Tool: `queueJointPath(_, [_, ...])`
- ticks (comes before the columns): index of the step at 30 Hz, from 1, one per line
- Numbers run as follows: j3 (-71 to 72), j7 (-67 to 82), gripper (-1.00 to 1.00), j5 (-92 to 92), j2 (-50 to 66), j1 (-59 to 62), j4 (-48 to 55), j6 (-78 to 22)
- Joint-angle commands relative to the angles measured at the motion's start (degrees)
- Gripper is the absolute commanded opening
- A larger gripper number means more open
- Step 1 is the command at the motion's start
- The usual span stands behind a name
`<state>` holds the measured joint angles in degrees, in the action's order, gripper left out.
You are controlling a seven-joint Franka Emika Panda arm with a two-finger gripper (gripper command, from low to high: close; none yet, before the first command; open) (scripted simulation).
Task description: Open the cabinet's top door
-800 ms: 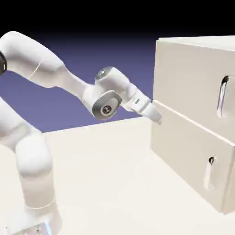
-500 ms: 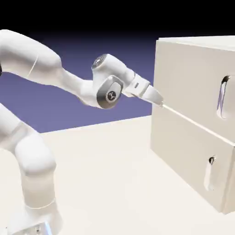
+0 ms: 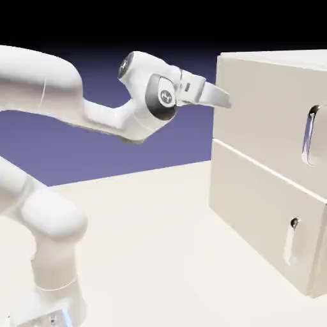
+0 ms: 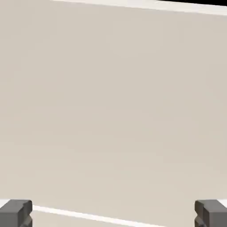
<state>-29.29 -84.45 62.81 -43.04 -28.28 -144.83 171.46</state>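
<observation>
- Your gripper (image 3: 225, 102) was released: in the hand view the two grey fingertips (image 4: 16, 213) stood far apart at the bottom corners, with nothing between them.
- It grasped nothing.
- The cabinet (image 3: 255, 191) stood on the table (image 3: 147, 243), at the right of the exterior view.
- The top door (image 3: 262, 108) was shut, flush with the cabinet's front.
- Its handle (image 3: 311, 134) was a long upright silver loop in an oval recess, toward the right edge of the exterior view.
- The lower panel (image 3: 262, 217) sat under the top door, also shut, with its own small handle (image 3: 292, 241).
- You had the arm (image 3: 76, 108) reaching from the lower left toward the cabinet, the hand held about level.
- The gripper pointed at the left part of the top door, near the cabinet's left front edge and below its top.
- The gripper was well apart from the handle, which lay off to its right.
- From the exterior view you could not tell whether the fingertips touched the door or stopped just short of it.
- The hand view was almost filled by the flat cream door (image 4: 113, 111), close in front.
- A pale seam (image 4: 88, 216) ran across the bottom of that view, between the fingertips.
</observation>
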Motion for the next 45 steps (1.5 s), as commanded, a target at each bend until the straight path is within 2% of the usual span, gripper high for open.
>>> queueJointPath(1, [-1.16,-1.67,1.00,2.50,-0.41,-1.10,0.64,-0.10])
queueJointPath(41, [-47.64,-68.30,1.00,102.17,-16.88,-44.89,26.30,-4.15])
queueJointPath(45, [-50.30,-68.78,1.00,103.19,-16.62,-49.49,30.31,-4.04])
